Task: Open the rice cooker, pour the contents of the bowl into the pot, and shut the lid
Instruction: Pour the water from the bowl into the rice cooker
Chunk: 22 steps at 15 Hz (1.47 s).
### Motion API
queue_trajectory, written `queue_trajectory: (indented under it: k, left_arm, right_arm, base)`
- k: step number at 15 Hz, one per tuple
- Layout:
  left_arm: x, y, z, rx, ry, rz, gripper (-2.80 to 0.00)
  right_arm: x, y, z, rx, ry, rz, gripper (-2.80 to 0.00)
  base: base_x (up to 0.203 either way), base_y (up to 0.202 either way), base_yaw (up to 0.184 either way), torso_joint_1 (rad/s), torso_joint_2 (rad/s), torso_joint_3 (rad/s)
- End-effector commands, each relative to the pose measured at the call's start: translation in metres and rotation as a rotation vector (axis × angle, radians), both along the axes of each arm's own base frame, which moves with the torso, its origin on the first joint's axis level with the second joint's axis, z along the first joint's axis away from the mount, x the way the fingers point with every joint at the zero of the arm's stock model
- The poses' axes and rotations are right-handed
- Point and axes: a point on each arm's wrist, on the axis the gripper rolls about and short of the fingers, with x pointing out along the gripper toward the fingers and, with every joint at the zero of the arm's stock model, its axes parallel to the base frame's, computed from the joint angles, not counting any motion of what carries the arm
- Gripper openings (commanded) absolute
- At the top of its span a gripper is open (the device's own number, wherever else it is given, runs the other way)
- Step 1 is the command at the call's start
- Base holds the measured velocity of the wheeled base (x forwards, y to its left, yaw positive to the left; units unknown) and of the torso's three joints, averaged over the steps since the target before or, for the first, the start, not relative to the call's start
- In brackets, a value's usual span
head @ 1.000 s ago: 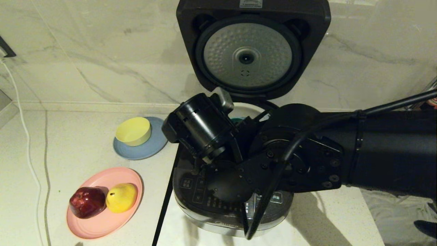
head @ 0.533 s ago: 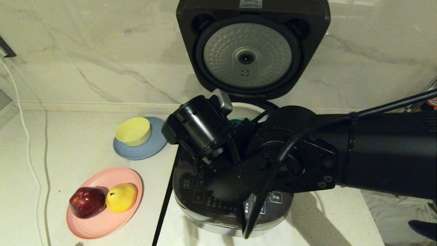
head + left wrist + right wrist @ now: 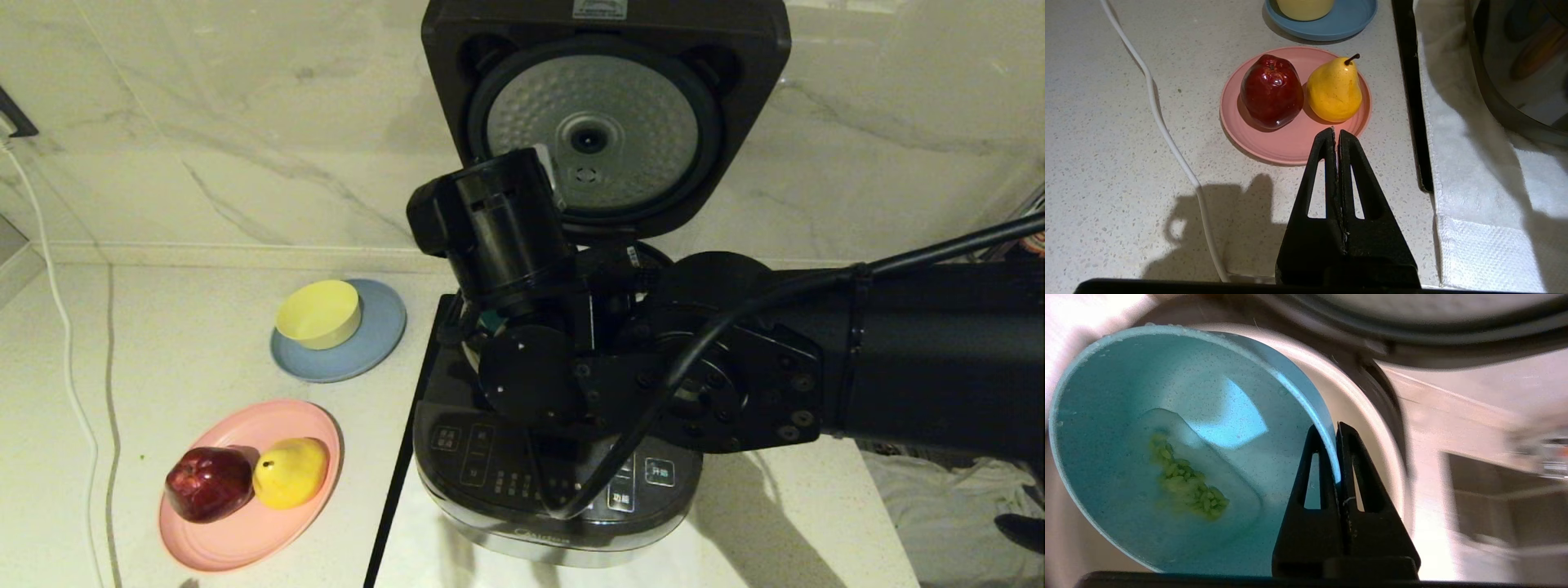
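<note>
The rice cooker [image 3: 555, 482] stands on a white cloth [image 3: 1486, 196] on the speckled counter [image 3: 188, 367], with its lid [image 3: 604, 114] swung up and back against the marble wall, the dimpled silver disc on its underside facing forward. The right arm reaches in from the right across the top of the cooker, and its wrist covers most of the opening in the head view. In the right wrist view the right gripper [image 3: 1336, 435] is clamped on the rim of the bowl [image 3: 1106, 416], one finger inside the wall and one outside. The bowl is tipped over the pot [image 3: 1367, 428], whose pale rim curves just behind it. The contents [image 3: 1186, 486], a small clump of green bits, cling to the inside of the bowl near its base. The left gripper [image 3: 1336, 139] hangs above the counter with its fingers pressed together and holding nothing, near the pink plate [image 3: 1290, 147] that carries a red apple [image 3: 1271, 92] and a yellow pear [image 3: 1334, 90]. Beyond it, a yellow bowl [image 3: 318, 313] sits on a blue plate [image 3: 371, 343], well apart from the cooker.
</note>
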Motion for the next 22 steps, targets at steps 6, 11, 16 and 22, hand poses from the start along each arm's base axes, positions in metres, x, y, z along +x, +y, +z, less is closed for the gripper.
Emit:
queue_trajectory:
  k: [6,11,16,22]
  left_arm:
    - [0.0,0.0,0.0,0.0,0.0,0.0,-2.8]
    - [0.0,0.0,0.0,0.0,0.0,0.0,-2.8]
    - [0.0,0.0,0.0,0.0,0.0,0.0,-2.8]
    - [0.0,0.0,0.0,0.0,0.0,0.0,-2.8]
  right_arm:
    - [-0.002,-0.031,-0.03,0.164,-0.09,0.073,-2.8]
    - [0.001,-0.065,-0.032,0.327,-0.32,0.094,-2.8]
    - [0.005,-0.073,-0.06,0.218,-0.447,0.177,-2.8]
    - [0.005,-0.069,-0.055,0.234,-0.476,0.238,-2.8]
  base:
    - [0.0,0.0,0.0,0.0,0.0,0.0]
    - [0.0,0.0,0.0,0.0,0.0,0.0]
    - [0.0,0.0,0.0,0.0,0.0,0.0]
    - [0.0,0.0,0.0,0.0,0.0,0.0]
